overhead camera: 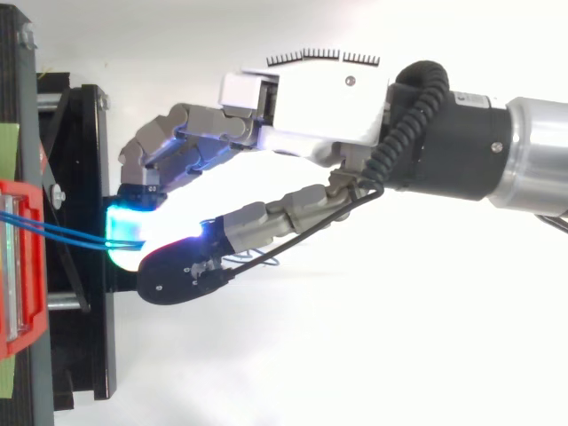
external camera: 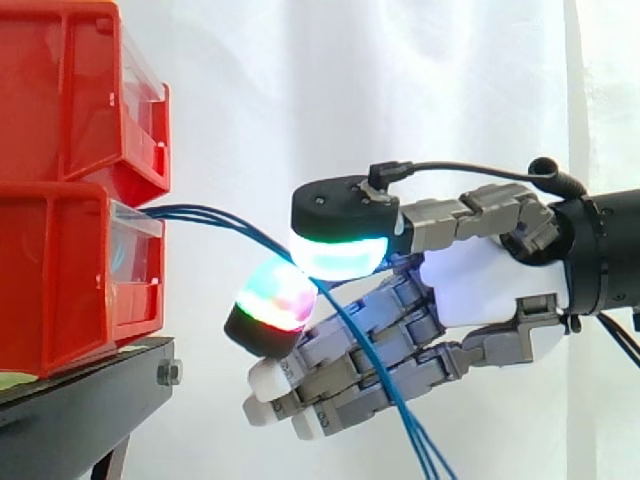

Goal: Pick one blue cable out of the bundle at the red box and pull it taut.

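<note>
Pinching the blue cables (external camera: pixel 215 218) between the thumb pad and a finger pad of my robot hand (external camera: pixel 470 290), other fingers loosely curled beneath. The cables leave the lower red bin (external camera: pixel 60 280), pass through the pinch, then droop downward.

The black stand (external camera: pixel 95 385) sits low at the left of the side view, a dark flat top with a bolt (external camera: pixel 168 373) at its front corner and a leg slanting down beneath. Directly on it rests the lower red bin (external camera: pixel 50 280), its clear front panel facing right; a pale green strip (external camera: pixel 14 380) shows between bin and stand. The upper red bin (external camera: pixel 60 90) is stacked on the lower one, not on the stand itself.
</note>
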Tool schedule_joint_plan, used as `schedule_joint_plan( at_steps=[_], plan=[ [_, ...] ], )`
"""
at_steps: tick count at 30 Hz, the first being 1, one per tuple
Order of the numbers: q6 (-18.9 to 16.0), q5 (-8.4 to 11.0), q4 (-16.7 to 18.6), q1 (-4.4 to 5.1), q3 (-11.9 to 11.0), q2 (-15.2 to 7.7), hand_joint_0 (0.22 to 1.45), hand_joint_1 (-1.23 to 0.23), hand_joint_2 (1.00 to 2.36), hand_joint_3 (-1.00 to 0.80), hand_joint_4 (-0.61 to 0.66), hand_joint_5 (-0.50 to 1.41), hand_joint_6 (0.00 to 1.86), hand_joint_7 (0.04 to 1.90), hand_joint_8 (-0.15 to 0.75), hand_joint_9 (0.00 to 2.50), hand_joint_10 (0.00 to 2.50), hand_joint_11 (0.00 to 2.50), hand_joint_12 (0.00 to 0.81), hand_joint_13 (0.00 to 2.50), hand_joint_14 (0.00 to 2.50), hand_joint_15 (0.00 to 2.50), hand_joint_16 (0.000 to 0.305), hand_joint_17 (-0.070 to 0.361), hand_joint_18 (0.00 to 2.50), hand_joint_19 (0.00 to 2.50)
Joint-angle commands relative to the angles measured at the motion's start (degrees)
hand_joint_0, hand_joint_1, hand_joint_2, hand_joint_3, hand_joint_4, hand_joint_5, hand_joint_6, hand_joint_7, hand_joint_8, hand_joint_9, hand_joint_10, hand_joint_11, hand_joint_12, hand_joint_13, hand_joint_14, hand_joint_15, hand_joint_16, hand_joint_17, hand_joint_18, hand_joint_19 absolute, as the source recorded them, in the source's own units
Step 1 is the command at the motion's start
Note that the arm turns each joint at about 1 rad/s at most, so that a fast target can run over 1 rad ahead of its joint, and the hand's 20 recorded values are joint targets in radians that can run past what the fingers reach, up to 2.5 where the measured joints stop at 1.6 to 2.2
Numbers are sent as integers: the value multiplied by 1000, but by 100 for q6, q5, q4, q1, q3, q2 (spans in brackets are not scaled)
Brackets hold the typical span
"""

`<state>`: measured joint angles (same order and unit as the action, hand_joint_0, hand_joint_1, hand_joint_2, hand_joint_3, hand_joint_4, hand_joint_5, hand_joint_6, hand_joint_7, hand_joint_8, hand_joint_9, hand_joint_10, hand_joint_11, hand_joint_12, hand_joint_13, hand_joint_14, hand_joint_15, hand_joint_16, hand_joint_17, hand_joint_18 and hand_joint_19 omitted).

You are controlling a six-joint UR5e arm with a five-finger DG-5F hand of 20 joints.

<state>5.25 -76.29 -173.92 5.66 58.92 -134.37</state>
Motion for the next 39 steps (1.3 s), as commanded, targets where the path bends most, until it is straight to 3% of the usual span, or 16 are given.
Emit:
schedule_joint_plan(
  at_steps=[1, 3, 11, 31, 39],
  plan=[
    [-6, 0, -222, -3, -3, 130, 633, -854, 1013, -45, 54, -167, 882, 893, 331, 721, 10, 506, 342, 332, 3, 95, 53, 119, 210, 71],
    [-6, 0, -274, -3, -3, 148, 633, -855, 1014, -56, 46, -168, 879, 886, 335, 822, 16, 686, 341, 336, 4, 100, 53, 118, 209, 60],
    [29, 26, -643, -3, -3, 236, 631, -854, 1016, -80, 47, -171, 873, 899, 337, 937, 15, 950, 337, 341, 4, 111, 52, 116, 199, 71],
    [-147, 35, -828, 14, -188, 236, 645, -919, 1021, -103, 68, -179, 877, 929, 320, 901, 17, 971, 327, 350, 4, 115, 50, 112, 217, 70],
    [-138, 44, -837, 23, -197, 236, 699, -1003, 1015, -287, 97, -186, 877, 910, 315, 875, 16, 958, 332, 373, 4, 112, 51, 114, 257, 50]
  ],
)
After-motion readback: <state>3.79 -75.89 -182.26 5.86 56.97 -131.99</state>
